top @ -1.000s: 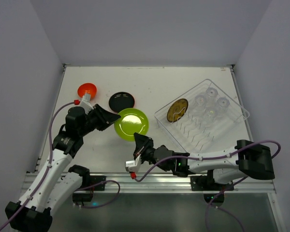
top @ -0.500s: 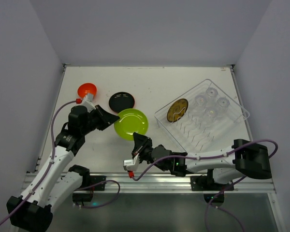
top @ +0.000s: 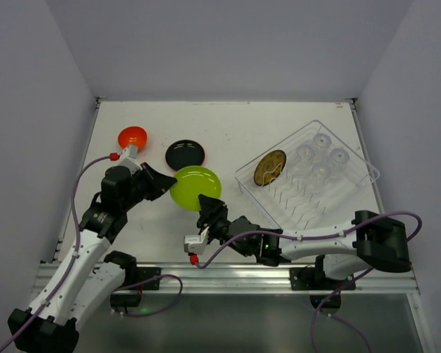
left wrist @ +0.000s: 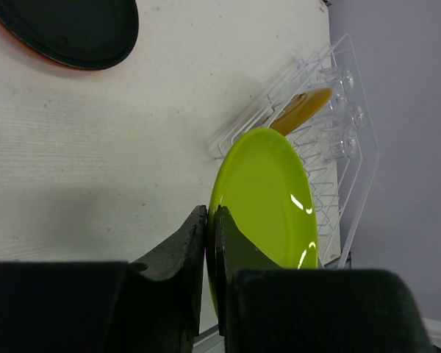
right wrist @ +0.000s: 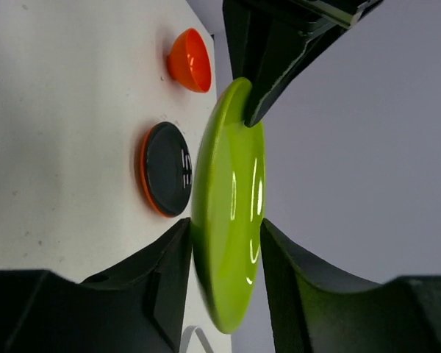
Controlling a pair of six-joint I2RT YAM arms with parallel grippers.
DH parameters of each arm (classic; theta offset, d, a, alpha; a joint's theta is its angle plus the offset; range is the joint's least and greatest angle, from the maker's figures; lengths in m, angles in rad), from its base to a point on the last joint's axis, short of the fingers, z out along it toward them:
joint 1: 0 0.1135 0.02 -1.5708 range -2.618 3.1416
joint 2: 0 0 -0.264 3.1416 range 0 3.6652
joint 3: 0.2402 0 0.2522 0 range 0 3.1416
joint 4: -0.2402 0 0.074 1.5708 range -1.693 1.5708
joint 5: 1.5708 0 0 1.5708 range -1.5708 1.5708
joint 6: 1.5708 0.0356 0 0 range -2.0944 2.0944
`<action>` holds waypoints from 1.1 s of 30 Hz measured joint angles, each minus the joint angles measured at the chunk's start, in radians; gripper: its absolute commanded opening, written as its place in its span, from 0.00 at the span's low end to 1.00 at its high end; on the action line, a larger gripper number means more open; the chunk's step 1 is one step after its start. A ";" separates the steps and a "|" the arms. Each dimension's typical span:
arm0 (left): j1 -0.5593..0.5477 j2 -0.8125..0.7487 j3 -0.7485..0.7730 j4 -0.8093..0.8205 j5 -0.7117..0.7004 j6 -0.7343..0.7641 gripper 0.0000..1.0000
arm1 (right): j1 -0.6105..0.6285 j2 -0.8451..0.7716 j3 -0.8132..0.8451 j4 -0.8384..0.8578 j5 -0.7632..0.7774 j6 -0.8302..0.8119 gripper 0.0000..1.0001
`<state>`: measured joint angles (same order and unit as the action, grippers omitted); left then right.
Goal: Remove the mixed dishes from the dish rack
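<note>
The lime green plate (top: 195,187) hangs tilted well above the table between the two arms. My left gripper (top: 167,188) is shut on its left rim; in the left wrist view both fingers pinch the edge of the plate (left wrist: 268,198). My right gripper (top: 206,211) is open at the plate's near rim: in the right wrist view its jaws stand on either side of the plate (right wrist: 231,213), with a gap at the upper finger. The dish rack (top: 354,153) at the right holds an upright brown-yellow plate (top: 270,167) and several clear cups (top: 321,140).
An orange-red bowl (top: 132,137) and a dark plate (top: 185,154) with an orange rim lie on the table at the back left, close behind the green plate. The rack's near corner (top: 241,180) is just right of the plate.
My left gripper has shut on the green plate's rim. My right gripper's jaws have opened off the plate. The plate has shifted a little to the left.
</note>
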<state>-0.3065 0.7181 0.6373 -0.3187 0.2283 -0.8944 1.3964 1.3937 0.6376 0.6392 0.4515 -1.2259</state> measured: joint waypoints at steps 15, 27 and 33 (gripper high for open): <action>-0.003 -0.060 -0.028 -0.009 -0.196 -0.095 0.00 | -0.015 -0.212 -0.070 -0.002 -0.096 0.245 0.99; 0.016 0.320 0.063 0.198 -0.380 -0.107 0.00 | -0.476 -0.433 0.233 -0.501 -0.102 1.160 0.99; 0.097 0.563 0.108 0.431 -0.385 -0.058 0.00 | -0.615 -0.616 0.166 -0.624 -0.084 1.458 0.99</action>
<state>-0.2092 1.2808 0.7448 0.1120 -0.1566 -0.9520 0.7818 0.7773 0.8032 0.0151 0.3679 0.2325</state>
